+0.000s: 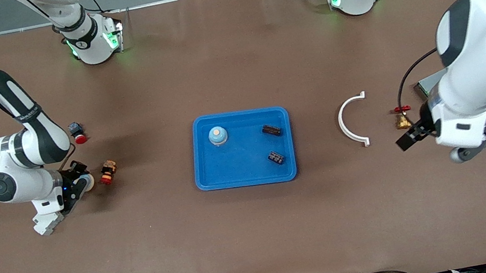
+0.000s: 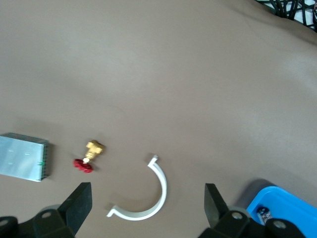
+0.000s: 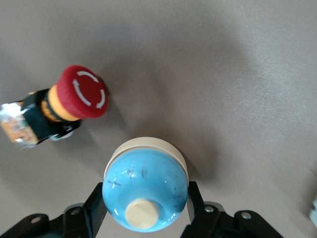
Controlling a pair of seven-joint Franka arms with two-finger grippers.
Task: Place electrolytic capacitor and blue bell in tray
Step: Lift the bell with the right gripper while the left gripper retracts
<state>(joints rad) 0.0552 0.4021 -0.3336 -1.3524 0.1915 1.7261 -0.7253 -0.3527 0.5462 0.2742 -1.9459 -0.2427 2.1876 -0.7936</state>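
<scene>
Between right claw fingers: blue bell, button toward wrist camera; left claw wide.

The whole table is seen from high above its front edge. Each end is viewed closely downward by a wrist camera; the white half-ring clamp is shared by the front and left wrist views.

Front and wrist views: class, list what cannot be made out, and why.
- Grey metal box: front view, left arm covers most; left wrist view's edge cuts it.
- Two dark capacitors in the bright-blue plastic tray: front view, markings too small.
- Blue domed bell in right gripper: right wrist view, lifted or resting on table unclear.
- Left gripper, open over the table: front view shows one finger only.
</scene>
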